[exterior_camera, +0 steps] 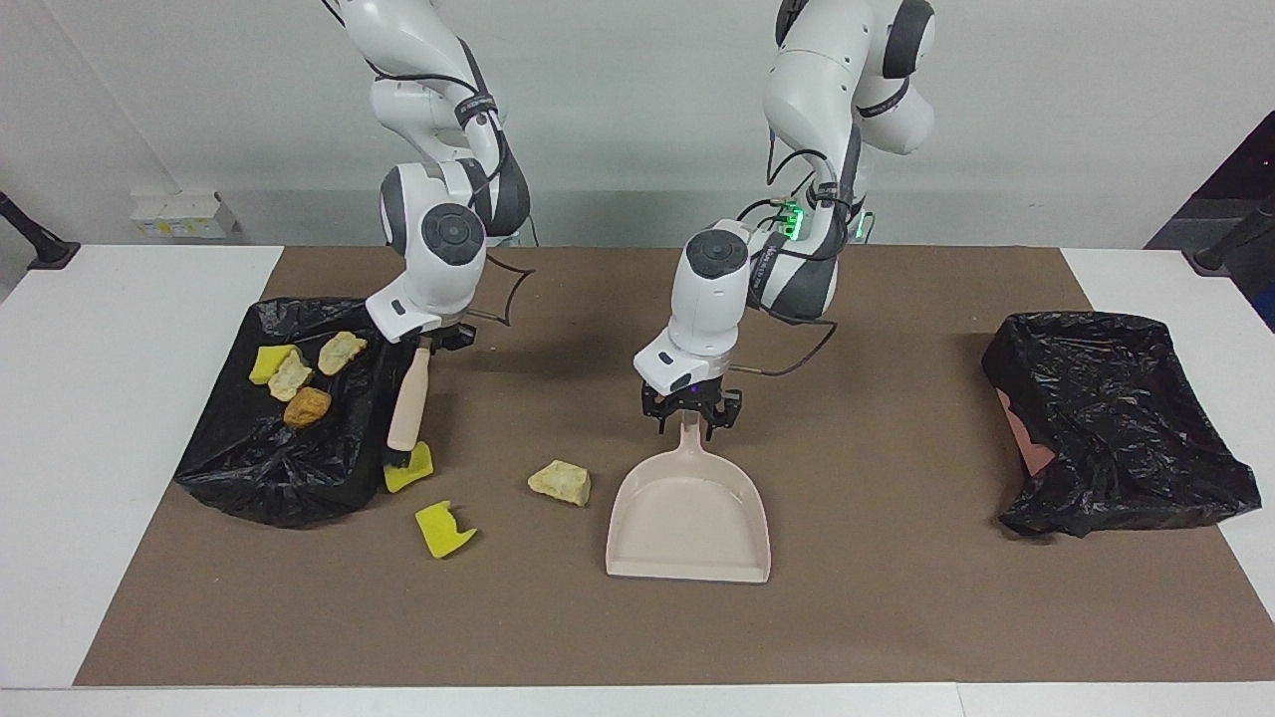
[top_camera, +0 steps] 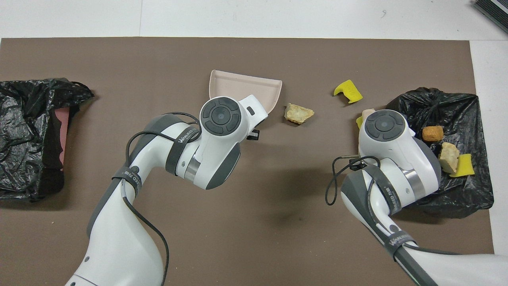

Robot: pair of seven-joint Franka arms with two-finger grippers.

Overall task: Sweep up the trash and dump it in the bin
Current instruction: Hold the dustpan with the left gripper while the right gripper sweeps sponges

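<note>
My right gripper (exterior_camera: pixel 434 340) is shut on the beige brush (exterior_camera: pixel 406 401). The brush hangs down with its dark bristles on a yellow sponge piece (exterior_camera: pixel 412 470) at the edge of a black bag (exterior_camera: pixel 261 476). Two more pieces of trash lie on the brown mat: another yellow sponge piece (exterior_camera: pixel 443 530) (top_camera: pixel 348 90) and a pale crusty chunk (exterior_camera: pixel 561 482) (top_camera: pixel 298 113). Several scraps (exterior_camera: pixel 307 406) (top_camera: pixel 448 157) rest on the black bag. My left gripper (exterior_camera: pixel 690 416) is shut on the handle of the beige dustpan (exterior_camera: pixel 689 523) (top_camera: pixel 246 89), which lies flat beside the chunk.
A bin (exterior_camera: pixel 1116 418) (top_camera: pixel 31 131) lined with a black bag stands at the left arm's end of the table. The brown mat (exterior_camera: pixel 877 617) covers the middle, with white table (exterior_camera: pixel 110 418) showing at both ends.
</note>
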